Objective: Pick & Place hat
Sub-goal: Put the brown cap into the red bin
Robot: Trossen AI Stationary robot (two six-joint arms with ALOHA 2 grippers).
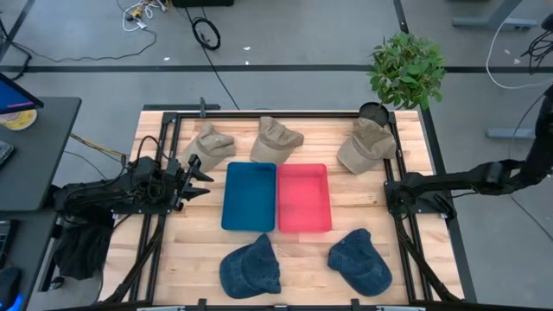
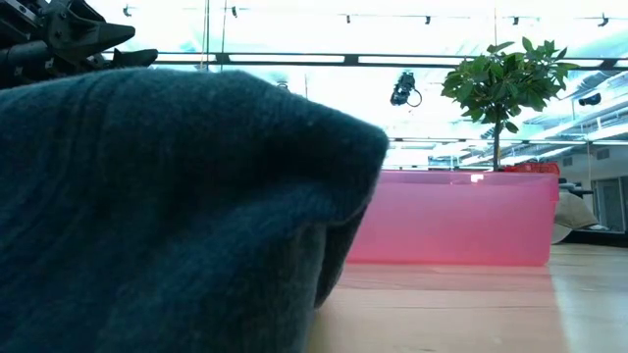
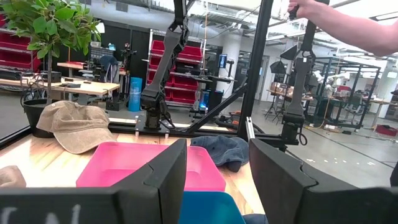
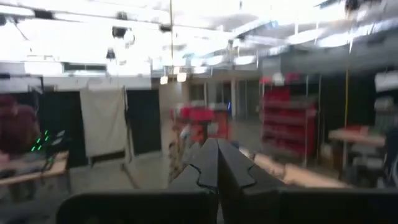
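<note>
Five hats lie on the table [image 1: 354, 212]: three tan ones along the far edge and two denim ones along the near edge, with a blue bin [image 1: 249, 196] and a pink bin [image 1: 304, 198] side by side in the middle. From above, the left claw [image 1: 197, 177] hovers at about nine o'clock of the blue bin, fingers spread, just beside the left-hand tan hat [image 1: 210, 144], which sits at roughly eleven o'clock of that bin and looks to me like the likeliest first pick. To do it well, I'd say the claw should swing toward that hat, come down over the crown rather than the brim, and pinch a fold of cloth before lifting. The right claw [image 1: 396, 193] is raised high, outside the view from above, and its own camera shows the fingers pressed together, pointing out at the room. Only the left wrist view shows a person's arm [image 3: 348, 28] up by the frame; only the low view shows how the left denim hat [image 2: 167, 216] blocks that camera, leaving the pink bin's wall, the potted plant [image 2: 505, 78], the left claw's fingers and part of a tan hat.
</note>
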